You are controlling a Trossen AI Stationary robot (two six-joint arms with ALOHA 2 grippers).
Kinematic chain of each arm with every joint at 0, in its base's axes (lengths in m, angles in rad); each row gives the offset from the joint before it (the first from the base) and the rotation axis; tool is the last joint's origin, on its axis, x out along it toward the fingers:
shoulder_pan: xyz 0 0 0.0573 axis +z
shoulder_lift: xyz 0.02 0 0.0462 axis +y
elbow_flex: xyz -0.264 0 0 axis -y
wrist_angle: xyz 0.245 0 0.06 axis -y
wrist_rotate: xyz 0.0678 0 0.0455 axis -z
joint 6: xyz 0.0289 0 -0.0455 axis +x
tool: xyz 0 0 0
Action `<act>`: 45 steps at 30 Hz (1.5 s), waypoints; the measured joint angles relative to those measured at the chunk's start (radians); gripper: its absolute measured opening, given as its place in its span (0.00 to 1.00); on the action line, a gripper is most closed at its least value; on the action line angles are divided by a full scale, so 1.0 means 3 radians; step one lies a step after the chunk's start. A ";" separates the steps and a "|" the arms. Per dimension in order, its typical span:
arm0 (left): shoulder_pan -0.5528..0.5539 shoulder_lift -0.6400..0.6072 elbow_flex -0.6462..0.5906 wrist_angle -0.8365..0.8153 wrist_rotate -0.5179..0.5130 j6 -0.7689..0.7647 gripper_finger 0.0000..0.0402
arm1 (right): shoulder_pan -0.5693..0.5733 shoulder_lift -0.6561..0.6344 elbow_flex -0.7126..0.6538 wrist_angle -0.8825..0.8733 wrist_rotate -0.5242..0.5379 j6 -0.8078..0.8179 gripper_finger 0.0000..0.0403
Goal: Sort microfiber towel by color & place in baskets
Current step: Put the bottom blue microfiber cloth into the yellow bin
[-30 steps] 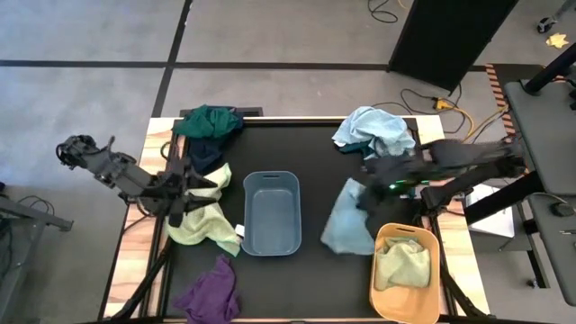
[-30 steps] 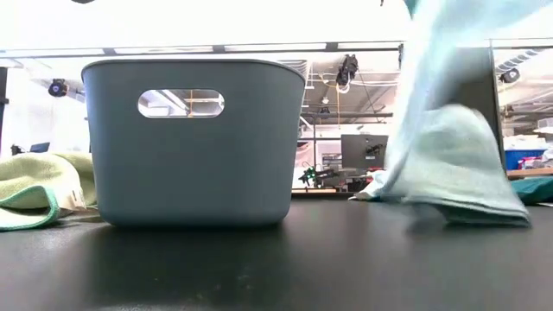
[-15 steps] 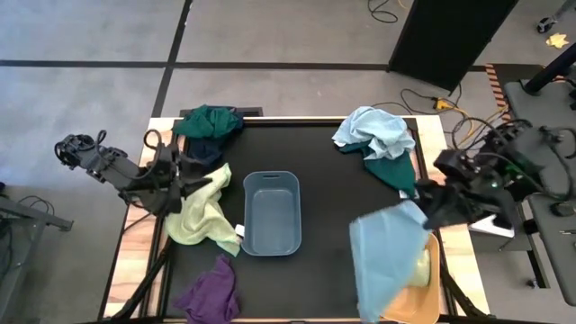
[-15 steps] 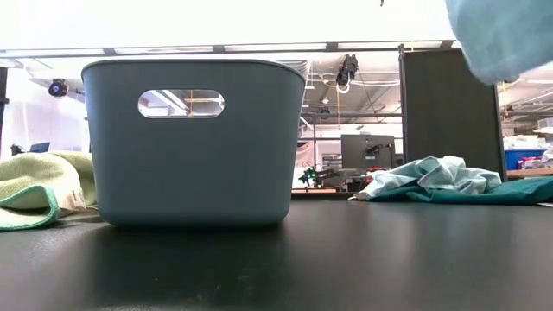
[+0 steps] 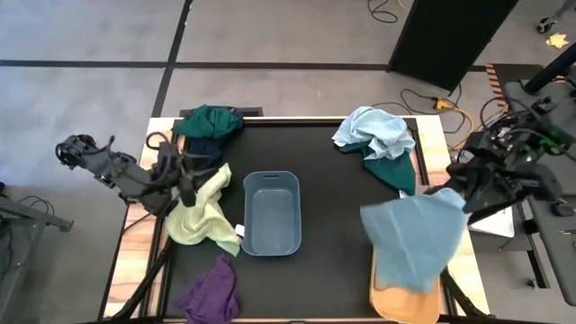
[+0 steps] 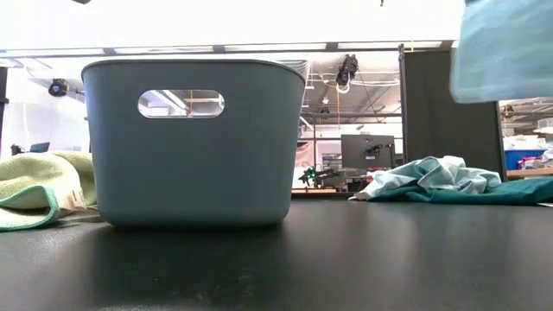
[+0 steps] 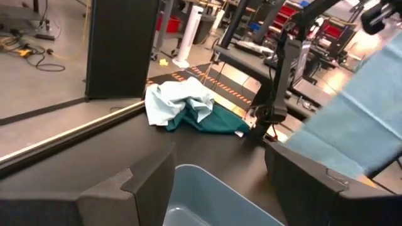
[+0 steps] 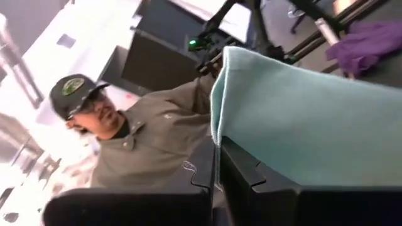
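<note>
A light blue microfiber towel [image 5: 416, 241] hangs spread out in the air over the yellow-orange plastic basket [image 5: 385, 302] at the table's right front, hiding most of it in the high view. The right gripper [image 5: 462, 184] holds the cloth by one corner, its two dark fingers [image 8: 207, 164] pressed together on the cloth's edge in the right wrist view. In the low view only the towel's lower part shows, high at the right.

The grey-blue rectangular plastic basket [image 5: 271, 212] stands near the middle of the black table [image 5: 333, 193]. Just to its left lies a pale yellow-green cloth [image 5: 205, 216], with the left gripper [image 5: 186, 181] right above its far edge; its fingers stand apart in the left wrist view. A purple cloth [image 5: 211, 290] lies at the left front. At the far left a dark green cloth [image 5: 210, 121] rests on a navy one [image 5: 206, 151]. At the far right a crumpled light blue cloth [image 5: 373, 131] lies on another dark green cloth [image 5: 393, 168].

A person in a cap and grey shirt [image 8: 141, 145] shows beyond the table in the right wrist view.
</note>
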 joint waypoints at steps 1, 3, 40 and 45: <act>0.0000 0.0025 -0.0001 0.0000 -0.0002 -0.0029 0.57 | 0.0000 -0.0001 -0.0001 0.0006 -0.0048 -0.0007 0.03; 0.0000 0.0058 -0.0001 0.0001 -0.0047 -0.0079 0.57 | 0.0001 0.0002 -0.0005 0.0000 -0.0136 -0.0014 0.03; 0.0000 -0.0226 -0.0001 -0.0005 -0.0593 0.0090 0.57 | 0.0975 0.1254 -0.0310 -0.1895 0.0003 0.1124 0.03; 0.0000 -0.0141 -0.0001 -0.0004 -0.0510 -0.0040 0.57 | 0.0973 0.1403 -0.0632 -0.1910 0.0007 0.1082 0.03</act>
